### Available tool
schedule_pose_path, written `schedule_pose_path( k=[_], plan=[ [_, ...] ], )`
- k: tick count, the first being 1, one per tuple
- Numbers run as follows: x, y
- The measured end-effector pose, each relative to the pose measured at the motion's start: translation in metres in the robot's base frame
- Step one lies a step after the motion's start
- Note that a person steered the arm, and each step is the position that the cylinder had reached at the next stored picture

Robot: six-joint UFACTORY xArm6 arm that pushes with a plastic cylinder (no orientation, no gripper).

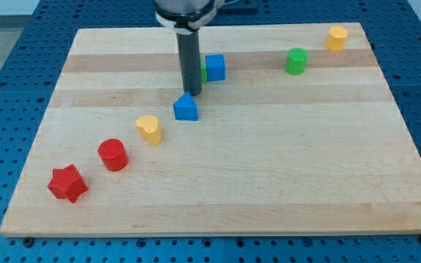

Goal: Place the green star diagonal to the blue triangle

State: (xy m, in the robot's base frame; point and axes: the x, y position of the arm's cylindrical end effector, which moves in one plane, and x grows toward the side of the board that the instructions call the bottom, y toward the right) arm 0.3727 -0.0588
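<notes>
Dark and straight, the rod is coming down from the view's top with my tip (194,93) sitting just above the peak of the blue triangle (186,107), so close that I cannot tell whether the two are touching; being a plain rod, it is carrying no jaws to spread or pinch, and it is holding nothing. Right behind the rod a sliver of green is peeking out on its right edge, which I am taking for the green star (203,71), though its shape is mostly hidden; it is sitting against the left face of the blue cube (215,67), up and to the right of the triangle. Moving outward toward the view's bottom left, a yellow heart (150,128), a red cylinder (112,154) and a red star (68,183) are lying in a loose slanting row, each apart from the next. Toward the view's top right a green cylinder (296,61) is standing alone, and a yellow block (336,37), its exact shape unclear, is sitting near the far corner. All of them are looking like smooth, matte plastic pieces. They are resting on a pale wooden board (269,168) made of glued planks with visible grain, and the board is lying on a blue perforated table (6,88) dotted with regular holes.
</notes>
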Motion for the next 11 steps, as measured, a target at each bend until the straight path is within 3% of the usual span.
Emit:
schedule_pose_path(
  k=[1, 2, 3, 5, 11],
  plan=[
    [-0.011, -0.028],
    [-0.048, -0.04],
    [-0.058, -0.031],
    [-0.045, 0.029],
    [-0.034, 0.053]
  ],
)
